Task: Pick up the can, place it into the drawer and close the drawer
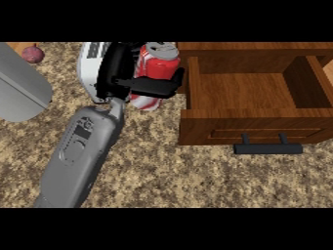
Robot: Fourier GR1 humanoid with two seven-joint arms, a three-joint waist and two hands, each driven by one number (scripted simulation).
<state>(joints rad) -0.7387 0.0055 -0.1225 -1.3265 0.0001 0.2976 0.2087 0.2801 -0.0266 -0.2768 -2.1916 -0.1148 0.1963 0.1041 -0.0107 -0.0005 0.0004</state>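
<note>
- My left hand [136,80] is curled round the can [155,73].
- Carry step, I judge.
- Next: move it right, into the open drawer [259,90].

We see even, fairly bright light with no clear source. The open drawer [259,90] holds soft shade along its inner walls; its handle [268,148] casts a dark patch on the speckled counter [197,176]. Mild sheen on the can [155,73]. No blur, no edge distortion.
</note>
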